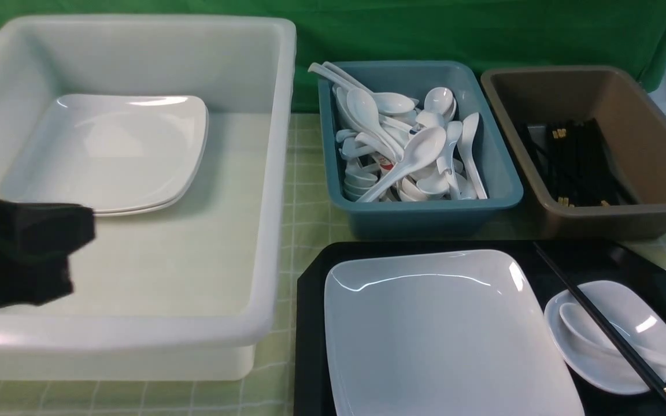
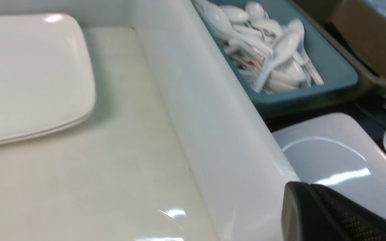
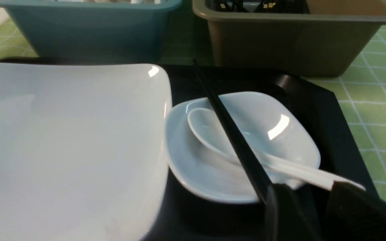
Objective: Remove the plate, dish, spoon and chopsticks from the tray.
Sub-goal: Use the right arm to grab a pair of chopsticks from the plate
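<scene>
The black tray [image 1: 310,323] holds the large white plate [image 1: 448,335] and, to its right, the small dish [image 1: 645,306]. The spoon [image 1: 578,323] lies in the dish with its handle over the near rim. The chopsticks [image 1: 599,323] rest slanted across dish and spoon. My left gripper [image 1: 84,231] is shut and empty over the white tub, left of the tray; its tip [image 2: 293,194] shows beside the plate [image 2: 333,160]. My right gripper [image 3: 305,190] is open, its jaws apart just before the spoon [image 3: 206,130] handle's end and the chopsticks [image 3: 233,134].
A big white tub [image 1: 275,173] on the left holds stacked white plates [image 1: 107,150]. Behind the tray stand a teal tub [image 1: 420,214] full of spoons and a brown tub [image 1: 599,222] with black chopsticks. A green checked cloth covers the table.
</scene>
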